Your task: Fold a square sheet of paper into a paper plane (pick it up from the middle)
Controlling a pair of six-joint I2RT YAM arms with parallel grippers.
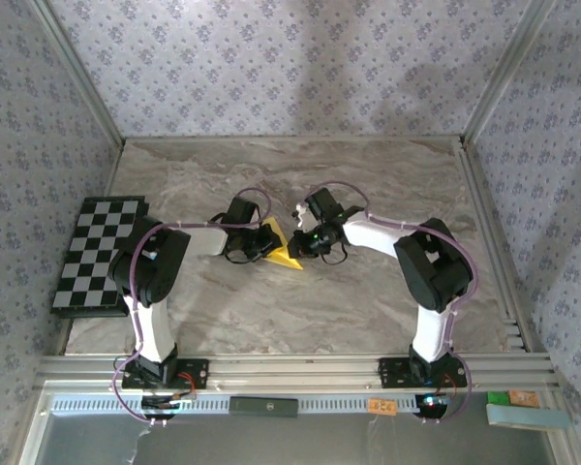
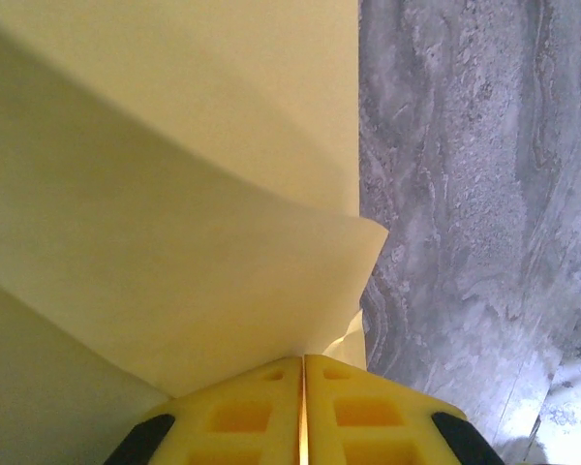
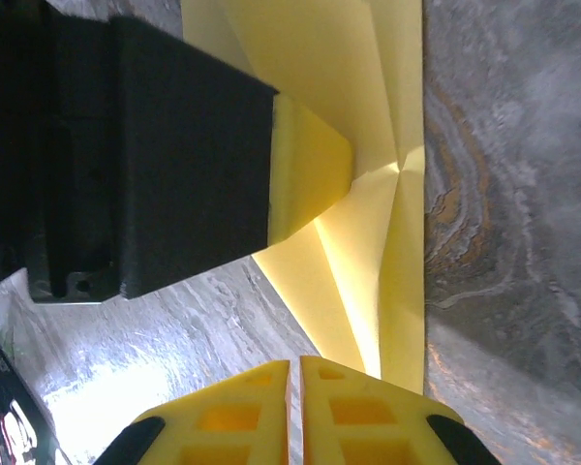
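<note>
Currently, your left pincer (image 2: 302, 360) grips a lifted flap of the yellow sheet (image 2: 174, 252); your right pincer (image 3: 294, 364) sits clenched just beside it.

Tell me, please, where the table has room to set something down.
Free: the far strip of table between back wall and yellow paper; the near strip between left arm base and right arm base; far right corner. Crowded: the centre, where left tool and right tool meet at the paper; the left edge, under the checkered board.

A black-and-white checkered board (image 1: 102, 254) lies flat at nine o'clock on the grey marbled table (image 1: 368, 174). Floral-patterned walls (image 1: 271, 58) stand at nine, twelve and three o'clock.
</note>
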